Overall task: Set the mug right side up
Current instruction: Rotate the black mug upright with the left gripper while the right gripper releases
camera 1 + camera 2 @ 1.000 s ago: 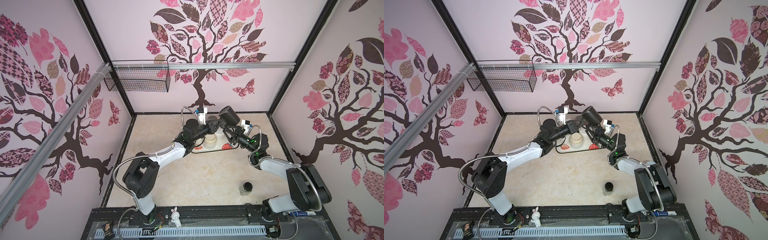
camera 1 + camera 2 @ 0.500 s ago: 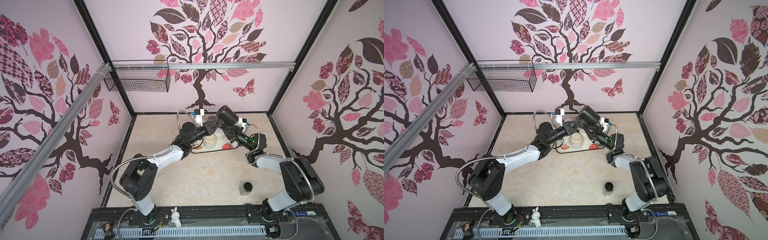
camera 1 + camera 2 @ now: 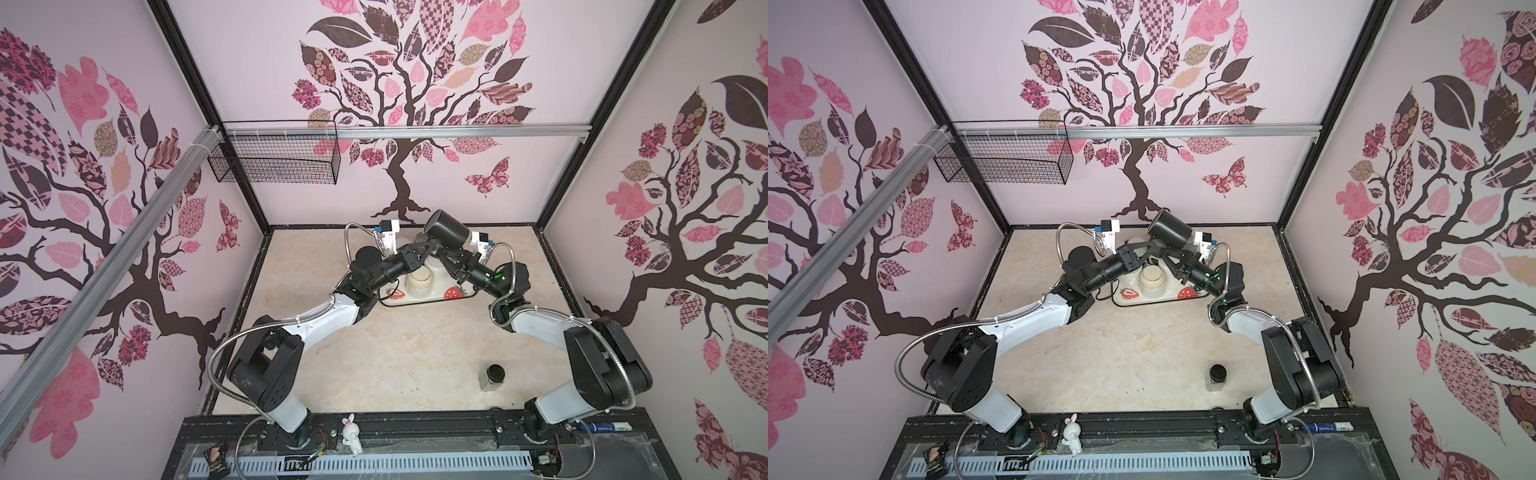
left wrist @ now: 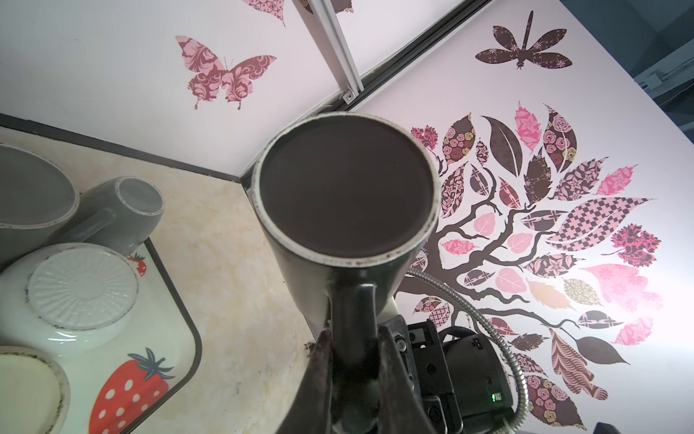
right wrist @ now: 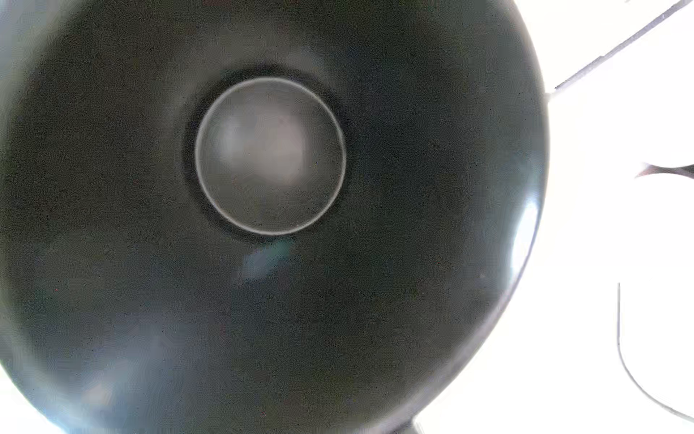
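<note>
My left claw (image 4: 355, 340) pinches the mug (image 4: 345, 188) by its handle, its wrist view showing the base ahead; my right claw (image 3: 440, 249), pressed onto the rim, sees only inside.

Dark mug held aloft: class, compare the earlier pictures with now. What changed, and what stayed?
The right gripper closed on the rim of the dark glazed mug; a second ago its jaws stood open beside it. The left gripper kept hold of the handle, the mug aloft and tilted, carried a short way to the left. The white tray printed with strawberries and the small black-lidded glass jar stayed put.
</note>
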You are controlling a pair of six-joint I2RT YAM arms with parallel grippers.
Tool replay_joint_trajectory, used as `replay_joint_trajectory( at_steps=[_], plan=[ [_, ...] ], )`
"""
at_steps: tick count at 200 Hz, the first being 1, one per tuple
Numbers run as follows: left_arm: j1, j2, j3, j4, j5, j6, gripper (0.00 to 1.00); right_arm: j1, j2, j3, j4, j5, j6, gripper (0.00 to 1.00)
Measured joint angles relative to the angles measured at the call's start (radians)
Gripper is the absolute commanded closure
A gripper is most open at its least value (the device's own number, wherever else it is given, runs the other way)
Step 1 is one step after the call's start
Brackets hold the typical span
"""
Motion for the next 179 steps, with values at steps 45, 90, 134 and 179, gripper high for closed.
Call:
replay_joint_trajectory(
  at_steps=[45,90,134,179],
  plan=[
    [0.026,-0.042,-0.026,-0.006,0.040,0.010,0.63,0.051,-0.026,0.069,-0.154,0.023,-0.157,1.00],
    [0.060,-0.082,-0.082,-0.008,0.083,0.020,0.48,0.101,-0.021,0.115,-0.279,0.055,-0.256,1.00],
    [0.140,-0.180,-0.180,-0.039,0.095,0.037,0.44,0.158,0.039,0.198,-0.359,0.085,-0.327,1.00],
    [0.274,-0.361,-0.290,-0.201,0.087,0.123,0.43,0.229,0.137,0.356,-0.575,0.159,-0.472,1.00]
  ],
)
